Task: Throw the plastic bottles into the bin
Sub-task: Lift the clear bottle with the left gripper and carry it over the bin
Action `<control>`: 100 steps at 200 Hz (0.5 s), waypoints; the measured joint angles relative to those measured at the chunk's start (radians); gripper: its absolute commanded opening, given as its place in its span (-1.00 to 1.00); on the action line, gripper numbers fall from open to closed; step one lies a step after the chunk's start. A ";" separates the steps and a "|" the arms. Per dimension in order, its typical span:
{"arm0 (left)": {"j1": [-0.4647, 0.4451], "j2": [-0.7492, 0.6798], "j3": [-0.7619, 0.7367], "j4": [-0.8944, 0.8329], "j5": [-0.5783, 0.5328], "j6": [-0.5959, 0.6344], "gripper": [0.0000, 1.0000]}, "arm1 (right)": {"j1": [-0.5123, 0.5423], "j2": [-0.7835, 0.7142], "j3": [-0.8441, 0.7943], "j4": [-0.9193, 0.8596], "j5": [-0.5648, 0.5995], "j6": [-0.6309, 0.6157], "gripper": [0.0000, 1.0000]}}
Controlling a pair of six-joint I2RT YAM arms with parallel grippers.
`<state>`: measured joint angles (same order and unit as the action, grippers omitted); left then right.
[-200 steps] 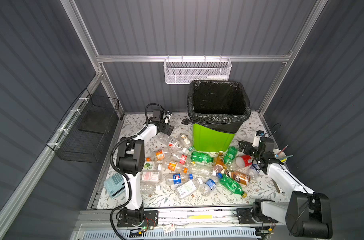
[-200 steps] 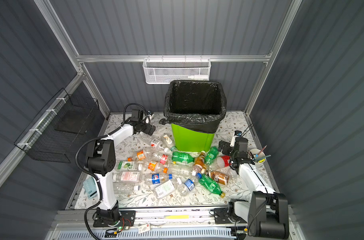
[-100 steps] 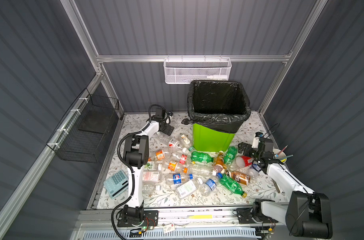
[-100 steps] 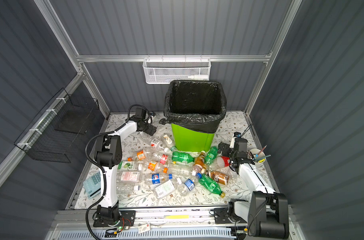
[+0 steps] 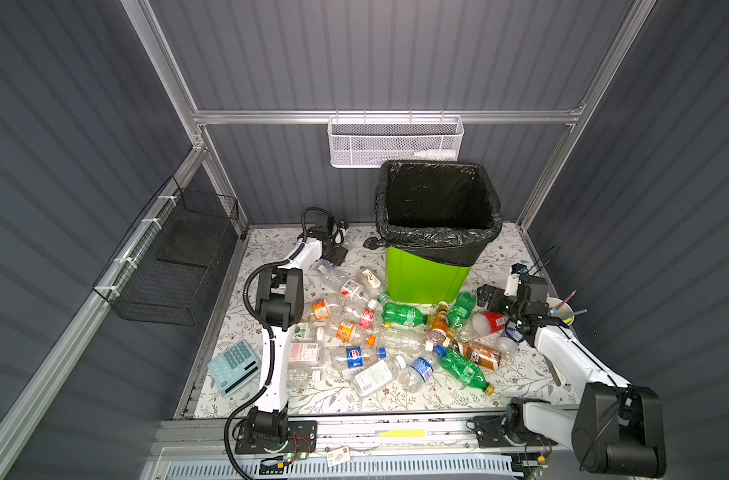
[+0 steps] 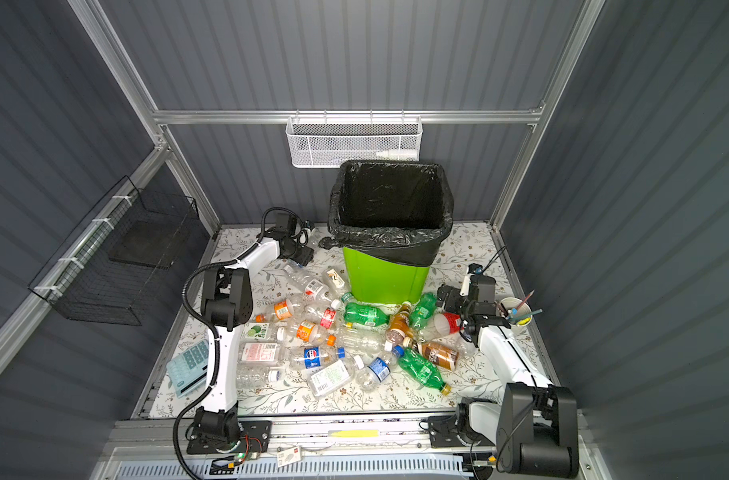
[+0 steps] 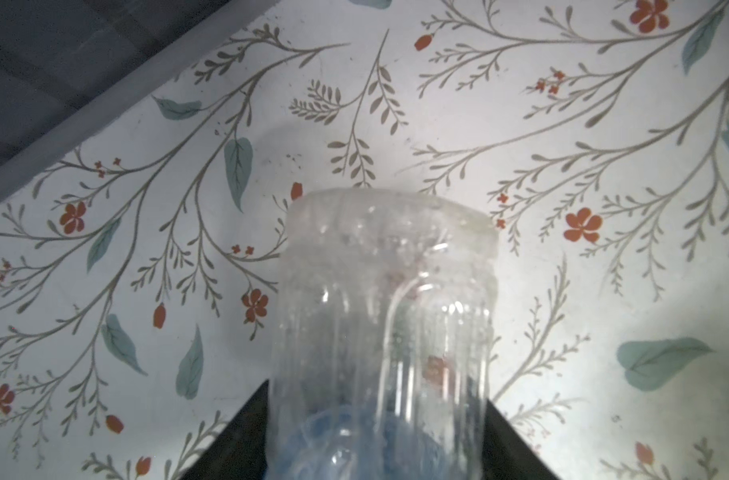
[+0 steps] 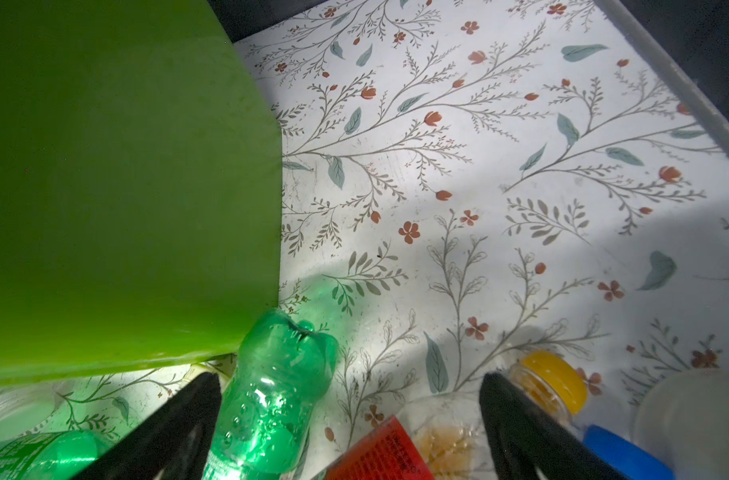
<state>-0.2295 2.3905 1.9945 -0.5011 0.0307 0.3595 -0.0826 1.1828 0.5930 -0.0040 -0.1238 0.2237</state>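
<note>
1. The left pincer is closed against both sides of a clear bottle, at 9 o'clock of the bin.
2. Since a second ago the left arm's elbow has swung toward the middle, while its pincer has moved lower.
3. The right pincer gapes wide and grips nothing. A green bottle lies just inside one finger, and this arm is unmoved.
4. The other plastic bottles lie strewn on the worktop at 6 o'clock of the bin.

Clear bottle, between fingers (apparently gripped)
</note>
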 measured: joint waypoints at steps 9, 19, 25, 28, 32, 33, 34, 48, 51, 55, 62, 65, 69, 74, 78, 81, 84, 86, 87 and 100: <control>0.000 -0.002 0.001 0.002 0.005 -0.007 0.00 | 0.000 0.000 0.000 -0.002 0.000 0.000 0.98; 0.000 -0.004 0.001 0.005 0.009 -0.005 -0.05 | 0.000 0.000 0.000 -0.004 0.000 0.000 0.98; 0.000 -0.006 -0.003 0.009 0.013 -0.011 -0.06 | 0.000 0.000 0.000 -0.005 0.000 0.000 0.98; 0.000 -0.006 -0.005 0.011 0.013 -0.013 -0.06 | 0.000 0.000 0.000 -0.005 0.000 0.000 0.98; 0.000 -0.011 -0.012 0.018 0.014 -0.014 -0.06 | 0.000 0.000 0.000 -0.006 0.000 0.000 0.98; 0.000 -0.011 -0.013 0.019 0.014 -0.014 -0.06 | 0.000 0.000 0.001 -0.006 0.000 0.000 0.98; 0.000 -0.012 -0.015 0.020 0.014 -0.014 -0.06 | 0.000 0.000 0.001 -0.006 0.000 0.000 0.98; 0.000 -0.038 -0.053 0.036 0.014 -0.020 -0.06 | 0.000 0.000 0.005 -0.009 0.000 0.000 0.98; 0.000 -0.045 -0.064 0.040 0.013 -0.021 -0.07 | 0.000 0.000 0.006 -0.010 0.000 0.000 0.98; 0.000 -0.054 -0.074 0.042 0.012 -0.023 -0.07 | 0.000 0.000 0.008 -0.011 0.000 0.000 0.98; 0.000 -0.074 -0.095 0.050 0.008 -0.024 -0.06 | 0.000 0.000 0.010 -0.011 0.000 0.000 0.98; 0.000 -0.085 -0.105 0.054 0.006 -0.025 -0.06 | 0.000 0.000 0.011 -0.011 0.000 0.000 0.98; 0.000 -0.097 -0.114 0.057 0.002 -0.027 -0.06 | 0.000 -0.001 0.011 -0.011 0.000 0.000 0.98; 0.000 -0.116 -0.129 0.066 -0.005 -0.028 -0.05 | 0.000 -0.002 0.011 -0.011 0.000 0.000 0.98; 0.000 -0.136 -0.143 0.077 -0.010 -0.031 -0.05 | 0.000 -0.004 0.011 -0.012 0.000 0.000 0.98; 0.000 -0.148 -0.151 0.081 -0.013 -0.031 -0.05 | 0.000 -0.006 0.011 -0.012 0.000 0.000 0.98; 0.000 -0.164 -0.159 0.086 -0.019 -0.031 -0.05 | 0.000 -0.006 0.011 -0.012 0.000 0.000 0.98; 0.000 -0.174 -0.166 0.090 -0.023 -0.031 -0.05 | 0.000 -0.008 0.011 -0.012 0.000 0.000 0.98; 0.000 -0.177 -0.168 0.092 -0.024 -0.031 -0.04 | 0.000 -0.008 0.011 -0.012 0.000 0.000 0.98; 0.000 -0.257 -0.211 0.127 -0.051 -0.039 -0.03 | 0.000 -0.018 0.011 -0.012 0.000 0.000 0.98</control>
<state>-0.2295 2.1330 1.7836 -0.3740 -0.0208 0.3206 -0.0826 1.1645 0.6044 -0.0162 -0.1242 0.2241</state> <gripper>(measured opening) 0.540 0.990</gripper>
